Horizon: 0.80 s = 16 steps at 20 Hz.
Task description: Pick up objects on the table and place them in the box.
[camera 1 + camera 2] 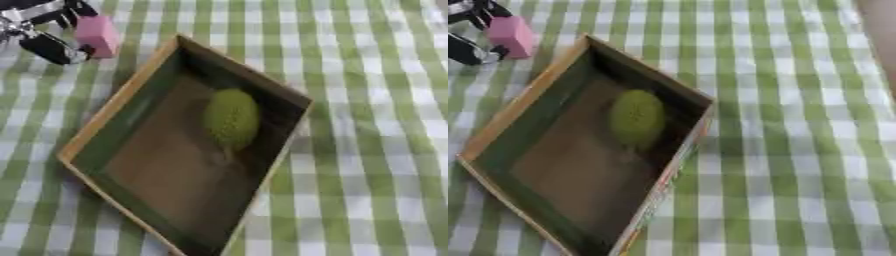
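Observation:
A wooden box with a dark inside lies askew on the green-and-white checked cloth. Inside it, toward the far right wall, rests a yellow-green bumpy oval thing. At the upper left my left hand has its fingers and thumb curled round a pink block, which is just outside the box's far left corner. My right hand shows in neither view.
The checked tablecloth spreads wide to the right of the box. A brown strip shows at the upper right edge of the right eye view.

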### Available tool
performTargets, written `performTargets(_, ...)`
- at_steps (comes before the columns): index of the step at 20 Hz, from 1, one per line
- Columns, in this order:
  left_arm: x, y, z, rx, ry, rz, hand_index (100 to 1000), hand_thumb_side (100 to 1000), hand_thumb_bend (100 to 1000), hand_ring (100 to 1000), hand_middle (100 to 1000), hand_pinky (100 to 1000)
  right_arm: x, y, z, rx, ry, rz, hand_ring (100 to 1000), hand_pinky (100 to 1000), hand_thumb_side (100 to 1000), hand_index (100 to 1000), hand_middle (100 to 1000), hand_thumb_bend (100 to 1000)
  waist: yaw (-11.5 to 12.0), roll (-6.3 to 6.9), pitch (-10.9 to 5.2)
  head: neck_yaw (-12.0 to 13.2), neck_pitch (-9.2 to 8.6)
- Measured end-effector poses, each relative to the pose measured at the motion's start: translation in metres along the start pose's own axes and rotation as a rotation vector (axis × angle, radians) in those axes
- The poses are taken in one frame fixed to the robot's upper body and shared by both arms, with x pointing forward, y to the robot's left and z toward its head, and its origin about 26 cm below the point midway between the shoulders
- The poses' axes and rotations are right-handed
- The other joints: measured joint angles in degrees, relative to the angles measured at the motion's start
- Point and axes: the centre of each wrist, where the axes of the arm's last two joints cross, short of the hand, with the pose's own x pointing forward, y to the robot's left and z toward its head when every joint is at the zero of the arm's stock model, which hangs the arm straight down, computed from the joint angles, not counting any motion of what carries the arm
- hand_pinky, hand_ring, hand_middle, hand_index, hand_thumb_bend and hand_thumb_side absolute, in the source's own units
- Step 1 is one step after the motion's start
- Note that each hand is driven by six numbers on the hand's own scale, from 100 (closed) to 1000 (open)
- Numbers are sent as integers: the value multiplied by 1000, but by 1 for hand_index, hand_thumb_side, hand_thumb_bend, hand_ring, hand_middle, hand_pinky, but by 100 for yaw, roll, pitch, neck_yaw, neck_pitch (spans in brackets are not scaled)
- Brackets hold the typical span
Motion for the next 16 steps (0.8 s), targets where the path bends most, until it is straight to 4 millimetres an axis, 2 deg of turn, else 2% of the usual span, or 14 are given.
performTargets(4,11,4,-1,23,-34,-29,708,100,195,686,572,724,0,0,2,0,10,-1,479,901,470,836,506,100,39,-1,-91,9,94)
performTargets(7,25,7,0,35,-83,-54,708,100,209,678,572,722,0,0,5,0,18,-1,484,898,464,835,510,100,86,-2,-285,-17,187)
performTargets(9,36,8,1,37,-119,-69,706,100,216,669,571,722,0,0,5,-3,21,-2,487,897,456,835,511,100,111,0,-346,-42,241)
performTargets(13,60,8,4,26,-201,-107,705,100,222,645,568,717,0,0,8,-4,32,-5,490,894,434,833,515,100,164,3,-495,-106,331)
performTargets(16,85,6,11,19,-284,-149,707,100,224,620,570,721,1,-1,9,-2,38,-2,488,891,416,832,517,100,226,-2,-601,-173,410)
